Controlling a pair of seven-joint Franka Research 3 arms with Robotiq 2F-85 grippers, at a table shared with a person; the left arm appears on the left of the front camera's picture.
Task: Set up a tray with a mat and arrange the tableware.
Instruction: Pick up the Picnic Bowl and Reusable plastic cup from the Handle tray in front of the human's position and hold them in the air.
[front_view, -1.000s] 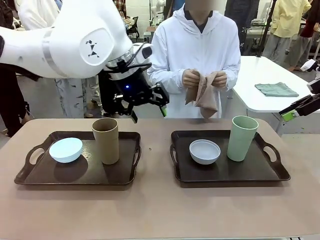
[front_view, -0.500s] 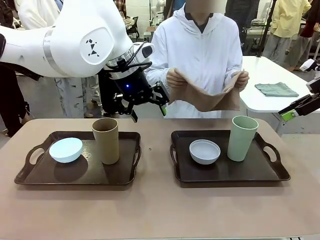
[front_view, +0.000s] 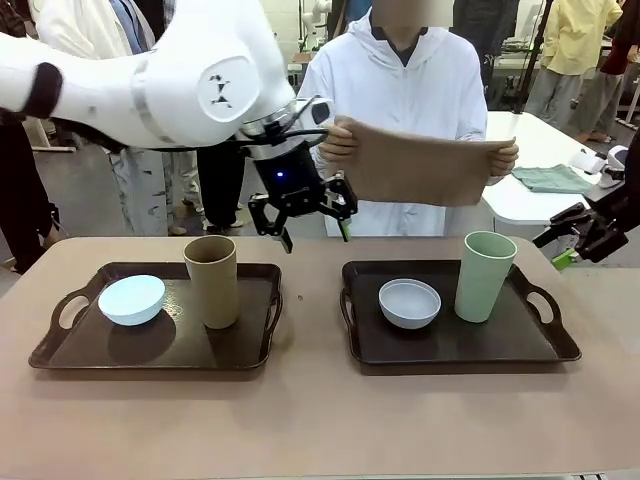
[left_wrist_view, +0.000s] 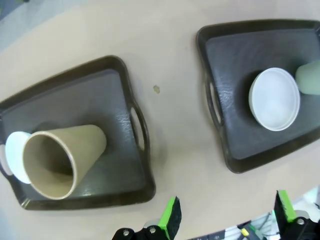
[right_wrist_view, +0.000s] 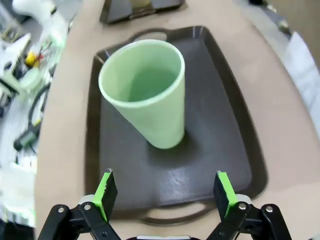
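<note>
The mat (front_view: 420, 165), a tan cloth, is stretched flat between the person's hands (front_view: 338, 142) beyond the table's (front_view: 320, 420) far edge, hiding part of their chest. In the left wrist view the pale blue bowl (left_wrist_view: 14, 156) is mostly hidden behind the tan tumbler (left_wrist_view: 62, 159) on the left tray (left_wrist_view: 107, 195), and the green tumbler (left_wrist_view: 310, 77) is cut off at the edge, beside the greyish white bowl (left_wrist_view: 275, 99) on the right tray (left_wrist_view: 235, 160). The left gripper (front_view: 316, 236) hangs just beside the mat's lower corner, jaws spread and empty. The right gripper (right_wrist_view: 165, 192), also spread and empty, hovers apart from the green tumbler, which stands upright ahead of its fingers; in the front view it is plainly visible at the right
</note>
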